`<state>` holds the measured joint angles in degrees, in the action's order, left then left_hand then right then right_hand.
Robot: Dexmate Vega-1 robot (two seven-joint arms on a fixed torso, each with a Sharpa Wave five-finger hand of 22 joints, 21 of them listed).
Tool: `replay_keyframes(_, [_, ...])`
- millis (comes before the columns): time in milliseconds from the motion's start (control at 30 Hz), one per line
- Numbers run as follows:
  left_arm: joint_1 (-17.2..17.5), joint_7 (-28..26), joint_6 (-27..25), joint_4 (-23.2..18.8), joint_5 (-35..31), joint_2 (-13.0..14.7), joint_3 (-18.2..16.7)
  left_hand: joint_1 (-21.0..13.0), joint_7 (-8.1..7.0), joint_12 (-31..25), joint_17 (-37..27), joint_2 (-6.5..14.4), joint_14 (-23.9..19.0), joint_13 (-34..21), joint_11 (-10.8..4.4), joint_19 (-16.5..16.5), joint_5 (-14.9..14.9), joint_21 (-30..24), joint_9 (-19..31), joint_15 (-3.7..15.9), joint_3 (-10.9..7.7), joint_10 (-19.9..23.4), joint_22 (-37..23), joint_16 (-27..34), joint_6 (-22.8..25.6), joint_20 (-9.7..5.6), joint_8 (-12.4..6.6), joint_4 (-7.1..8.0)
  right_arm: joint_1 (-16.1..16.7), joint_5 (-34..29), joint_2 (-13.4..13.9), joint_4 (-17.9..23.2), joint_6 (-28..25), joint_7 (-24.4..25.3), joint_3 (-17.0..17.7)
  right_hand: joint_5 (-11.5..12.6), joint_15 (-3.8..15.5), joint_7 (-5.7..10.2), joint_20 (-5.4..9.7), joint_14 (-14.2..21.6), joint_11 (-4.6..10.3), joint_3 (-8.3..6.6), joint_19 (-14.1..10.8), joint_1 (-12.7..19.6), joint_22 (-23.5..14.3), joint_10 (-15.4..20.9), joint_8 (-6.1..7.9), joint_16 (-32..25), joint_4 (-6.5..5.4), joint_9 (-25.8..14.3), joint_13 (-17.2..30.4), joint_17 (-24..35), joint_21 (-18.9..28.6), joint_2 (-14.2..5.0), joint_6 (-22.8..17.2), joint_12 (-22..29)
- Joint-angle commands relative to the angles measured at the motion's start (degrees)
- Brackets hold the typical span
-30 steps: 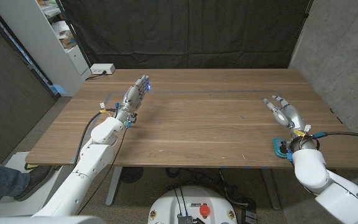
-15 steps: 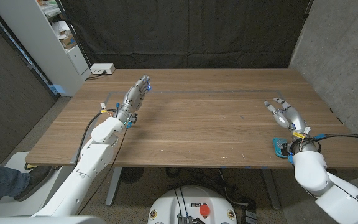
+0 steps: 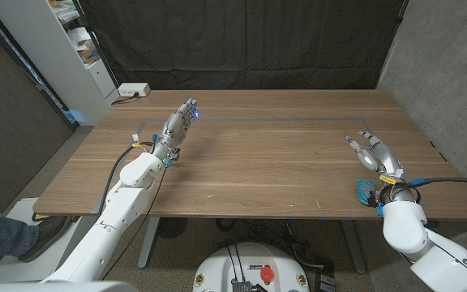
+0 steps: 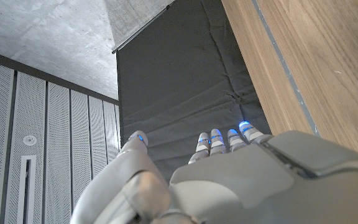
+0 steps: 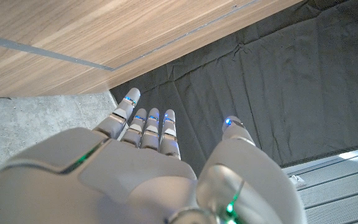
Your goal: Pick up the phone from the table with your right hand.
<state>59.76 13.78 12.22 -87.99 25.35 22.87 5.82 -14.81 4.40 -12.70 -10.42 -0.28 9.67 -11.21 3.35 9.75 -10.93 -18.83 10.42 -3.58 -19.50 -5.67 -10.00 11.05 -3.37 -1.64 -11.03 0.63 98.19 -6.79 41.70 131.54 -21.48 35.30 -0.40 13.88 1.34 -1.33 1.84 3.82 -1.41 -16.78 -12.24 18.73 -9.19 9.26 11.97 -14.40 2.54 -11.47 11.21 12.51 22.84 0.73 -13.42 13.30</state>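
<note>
Brown wood-grain table (image 3: 274, 162) with a faint grey line. Pale grey left hand (image 3: 177, 127) and right hand (image 3: 373, 150); fingers (image 4: 245, 130) tipped with blue lights. Black wrinkled cloth backdrop (image 3: 242, 45).

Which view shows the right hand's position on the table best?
The head view: the right hand sits near the table's right edge, fingers spread, holding nothing. The right wrist view shows its palm and fingers; the left wrist view shows the left hand.

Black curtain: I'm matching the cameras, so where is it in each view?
Head view: black curtain behind the table.
Left wrist view: curtain past the fingertips of the left hand.
Right wrist view: curtain past the fingertips of the right hand.
Shared landmark: the table's far edge.
</note>
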Motion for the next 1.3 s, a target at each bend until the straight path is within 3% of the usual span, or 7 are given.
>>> replay_keyframes(33, [-0.1, 0.1, -0.1, -0.3, -0.1, 0.1, 0.1, 0.0, 0.02, 0.0, 0.0, 0.5, 0.4, -0.1, 0.04, 6.3, 0.0, 0.3, -0.1, -0.09, 0.12, 0.1, -0.1, -0.2, 0.4, 0.0, 0.14, -0.34, 0.6, -3.1, 0.4, 1.8, -5.8, 1.0, -1.3, 0.3, -0.14, -0.04, -0.28, 0.6, 0.05, -0.16, -0.4, 0.8, -0.3, 0.4, 0.28, 0.2, 0.5, 0.0, 0.1, 0.0, -0.2, -0.06, -0.5, -0.2])
replay_keyframes(1300, [-0.4, -0.4, -0.3, -0.4, -0.7, -0.4, 1.2, 0.1, 0.0, 0.1, 0.0, 0.7, 0.5, -0.1, 0.03, 6.3, 0.0, 1.1, -0.1, -0.2, 0.3, 0.0, -0.1, -0.2, 0.4, 0.26, 0.17, -0.55, 0.3, -8.1, 4.4, 4.7, -19.5, 1.1, -4.6, 0.7, 0.3, 0.71, -0.16, 1.2, 0.31, -0.05, -1.0, 0.9, -0.3, 0.7, 0.18, 0.3, 0.79, 0.0, 0.1, -0.1, -1.1, 0.01, -0.7, -0.5])
